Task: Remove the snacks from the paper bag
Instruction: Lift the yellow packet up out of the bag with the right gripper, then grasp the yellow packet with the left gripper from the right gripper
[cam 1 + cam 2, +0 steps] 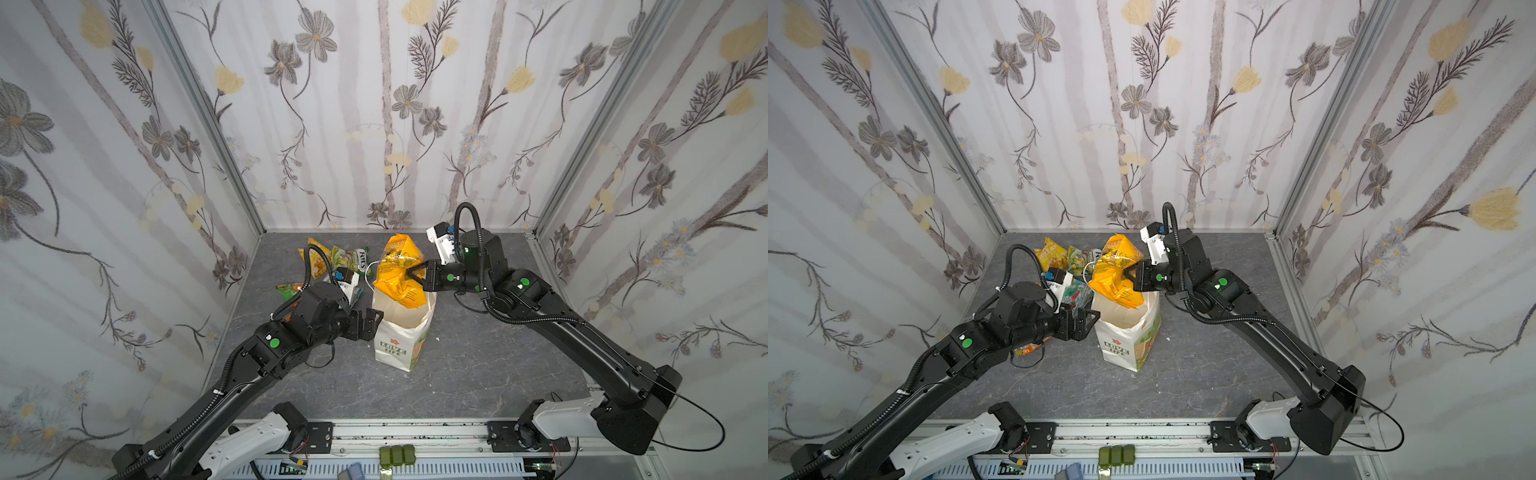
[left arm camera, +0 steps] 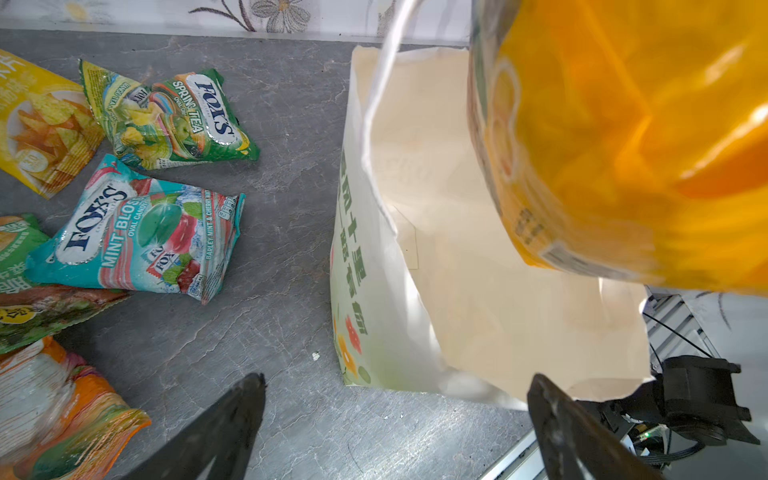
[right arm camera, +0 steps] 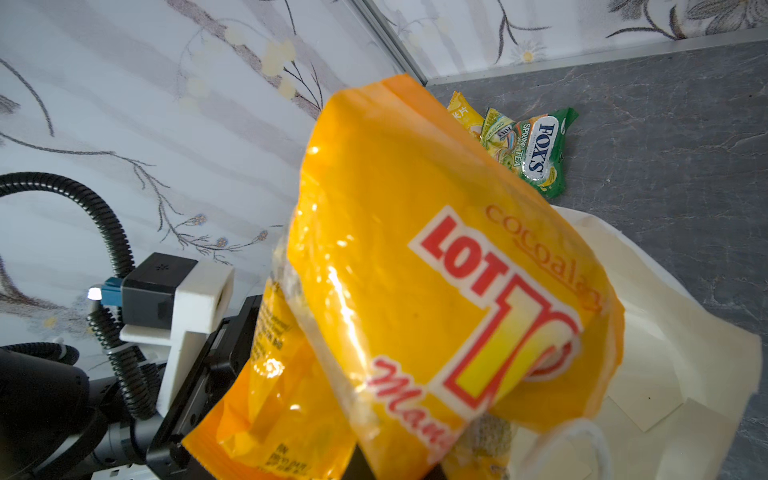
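**Checker:** Two arms on the sheet. Largest first, please.

**Clerk:** Item one, right arm (image 1: 582, 345). It reached in from the right with the forearm sloping up toward the middle and the wrist held level. The right gripper (image 1: 410, 275) was clamped tight on one side of the orange-yellow packet (image 1: 397, 270).
Item two, left arm (image 1: 249, 365). It stretched in from the left, forearm rising and wrist level. The left gripper (image 1: 374, 319) pointed at the bag's left wall with its jaws spread wide. Whether a finger touched the paper could not be told.

**Checker:** And the bag?

**Clerk:** Item three, paper bag (image 1: 399, 340), white with green "LOVE LIFE" print. It stood upright on the grey table (image 1: 478, 365) between the two grippers, mouth open, with a white string handle (image 2: 386, 75) looping up from the rim.
Item four, the orange-yellow packet again, largest of the snacks, with red lettering on its face. It hung tilted, its lower end over the bag's open mouth. Whether it cleared the rim could not be told.

**Checker:** Smaller stock?

**Clerk:** Five packets lay on the table left of the bag:
- yellow chip packet (image 2: 37, 124)
- teal Fox's packet (image 2: 137, 232)
- green Fox's packet (image 2: 174, 116)
- green-and-brown packet (image 2: 25, 303), partly seen
- orange packet (image 2: 54, 407), partly seen
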